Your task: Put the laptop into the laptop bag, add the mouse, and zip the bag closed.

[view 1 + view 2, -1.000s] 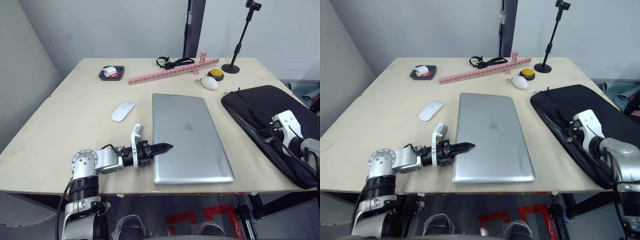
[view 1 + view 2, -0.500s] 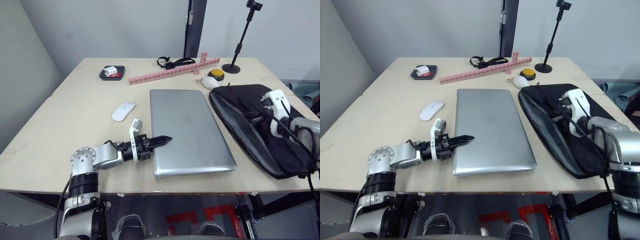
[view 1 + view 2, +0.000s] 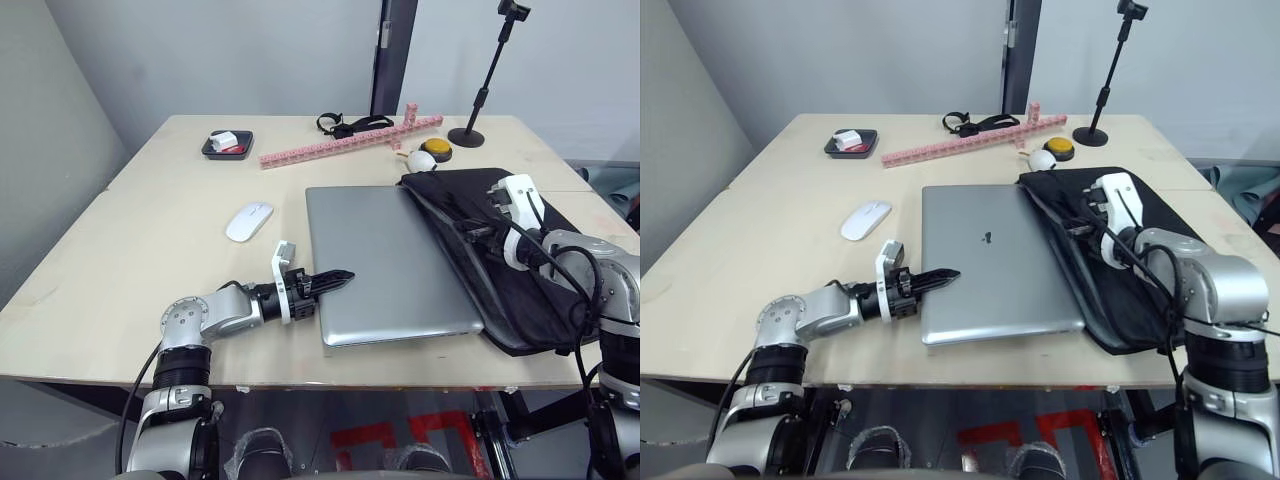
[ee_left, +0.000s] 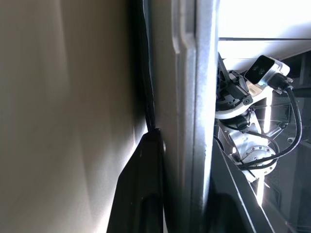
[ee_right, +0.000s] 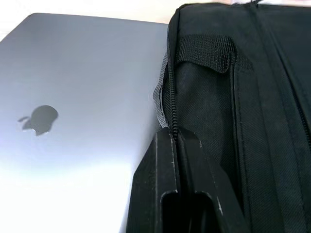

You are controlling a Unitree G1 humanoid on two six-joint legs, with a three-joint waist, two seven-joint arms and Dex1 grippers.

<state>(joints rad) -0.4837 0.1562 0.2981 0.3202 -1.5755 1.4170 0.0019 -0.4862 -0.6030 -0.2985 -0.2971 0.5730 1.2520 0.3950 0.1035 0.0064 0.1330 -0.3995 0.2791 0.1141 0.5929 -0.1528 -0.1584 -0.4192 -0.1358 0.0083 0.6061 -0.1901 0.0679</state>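
The laptop bag (image 3: 520,270) is covering the right edge of the laptop (image 3: 390,262), hiding that side. The laptop, silver-grey with a small dark logo, is lying flat mid-table. The left gripper (image 3: 335,281) is clamping the laptop's left edge between its fingers; the right gripper (image 5: 177,145) is pinching the bag's zipper edge. The mouse (image 3: 248,221) is sitting left of the laptop, apart.

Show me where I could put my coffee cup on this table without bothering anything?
The widest bare patch lies left of the mouse and laptop, below the small black tray. The table's far right corner by the stand is also free. It is crowded where the bag meets the laptop.
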